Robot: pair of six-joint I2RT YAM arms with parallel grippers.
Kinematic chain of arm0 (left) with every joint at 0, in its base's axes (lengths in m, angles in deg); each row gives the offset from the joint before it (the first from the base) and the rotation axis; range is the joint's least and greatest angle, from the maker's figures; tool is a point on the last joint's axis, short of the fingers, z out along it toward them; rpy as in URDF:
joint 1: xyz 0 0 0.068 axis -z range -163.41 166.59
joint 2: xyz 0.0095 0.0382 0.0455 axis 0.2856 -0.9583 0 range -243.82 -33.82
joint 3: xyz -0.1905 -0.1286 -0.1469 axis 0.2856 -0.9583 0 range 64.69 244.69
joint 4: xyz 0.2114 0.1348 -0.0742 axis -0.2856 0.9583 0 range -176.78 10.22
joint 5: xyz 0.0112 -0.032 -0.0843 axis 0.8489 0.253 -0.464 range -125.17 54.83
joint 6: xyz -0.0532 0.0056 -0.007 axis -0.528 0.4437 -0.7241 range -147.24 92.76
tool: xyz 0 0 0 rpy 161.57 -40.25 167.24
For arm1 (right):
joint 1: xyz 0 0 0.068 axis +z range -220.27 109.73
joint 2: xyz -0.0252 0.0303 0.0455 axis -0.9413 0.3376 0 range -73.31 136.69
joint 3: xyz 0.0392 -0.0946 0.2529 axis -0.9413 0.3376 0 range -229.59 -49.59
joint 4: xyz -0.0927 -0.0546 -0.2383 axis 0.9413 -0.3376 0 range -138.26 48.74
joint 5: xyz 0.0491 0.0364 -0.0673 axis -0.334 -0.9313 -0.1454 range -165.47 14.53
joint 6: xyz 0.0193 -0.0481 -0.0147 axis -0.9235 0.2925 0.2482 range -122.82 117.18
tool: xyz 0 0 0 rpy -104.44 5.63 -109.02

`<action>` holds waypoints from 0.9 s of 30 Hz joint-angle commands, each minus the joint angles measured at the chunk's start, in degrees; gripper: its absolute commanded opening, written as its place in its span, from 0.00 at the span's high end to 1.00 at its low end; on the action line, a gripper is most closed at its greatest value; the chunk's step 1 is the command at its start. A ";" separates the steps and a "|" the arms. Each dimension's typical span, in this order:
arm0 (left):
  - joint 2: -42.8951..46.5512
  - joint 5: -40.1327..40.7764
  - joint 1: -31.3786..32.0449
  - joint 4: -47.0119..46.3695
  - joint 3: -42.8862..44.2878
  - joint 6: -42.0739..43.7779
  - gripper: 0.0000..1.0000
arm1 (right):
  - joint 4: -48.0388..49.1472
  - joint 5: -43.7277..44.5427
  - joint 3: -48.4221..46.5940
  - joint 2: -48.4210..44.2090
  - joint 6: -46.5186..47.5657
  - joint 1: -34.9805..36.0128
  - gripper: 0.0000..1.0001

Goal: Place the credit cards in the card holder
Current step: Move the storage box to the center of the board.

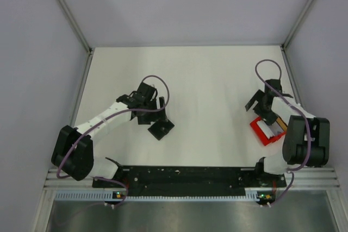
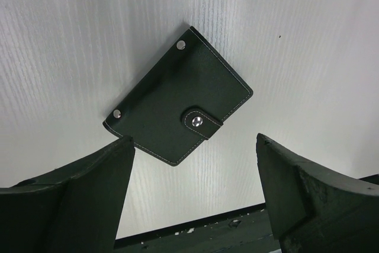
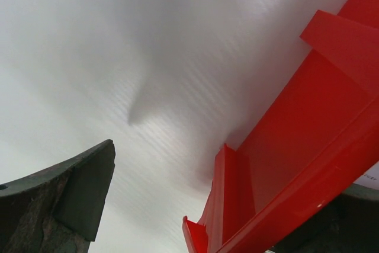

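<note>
Just past spread left fingers (image 2: 77, 199) lies the card holder (image 2: 177, 96); spread right fingers (image 3: 65, 199) straddle the tray (image 3: 296, 146) edge.

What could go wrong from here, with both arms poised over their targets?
1. The card holder lies flat and closed, its snap tab fastened. The left gripper, fingers open, may just shove it across the table rather than open it.
2. The right gripper, fingers open, is close over the red tray wall. Closing may pinch or drag the tray, not the credit cards.
</note>
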 commanded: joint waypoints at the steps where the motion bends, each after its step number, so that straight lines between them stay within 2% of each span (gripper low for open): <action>1: 2.14 1.55 -0.12 0.39 0.86 0.15 0.13 | 4.06 -1.52 -6.39 4.74 -4.24 6.48 0.05; 10: 2.23 2.69 -0.03 1.80 0.68 -0.11 0.13 | 2.65 -1.08 -22.46 17.93 -11.46 16.68 0.05; 15: 2.05 3.48 -0.03 1.89 0.33 -0.29 0.12 | 0.63 -1.79 -30.56 21.98 -11.47 18.45 0.04; 16: 2.05 5.92 -0.03 2.15 0.25 -0.38 0.12 | 0.11 -1.79 -31.53 21.90 -10.42 18.45 0.04; 22: 2.49 11.56 -0.03 2.24 -0.72 0.41 0.10 | -3.41 2.26 -32.95 14.19 -1.28 18.54 0.04; 25: 1.62 12.01 -0.38 0.14 -1.33 2.25 0.04 | -3.68 1.56 -28.48 6.98 1.28 19.06 0.04; 27: 0.74 10.79 -1.26 -1.97 -2.21 3.14 0.03 | -2.72 0.16 -24.35 1.62 2.42 20.90 0.05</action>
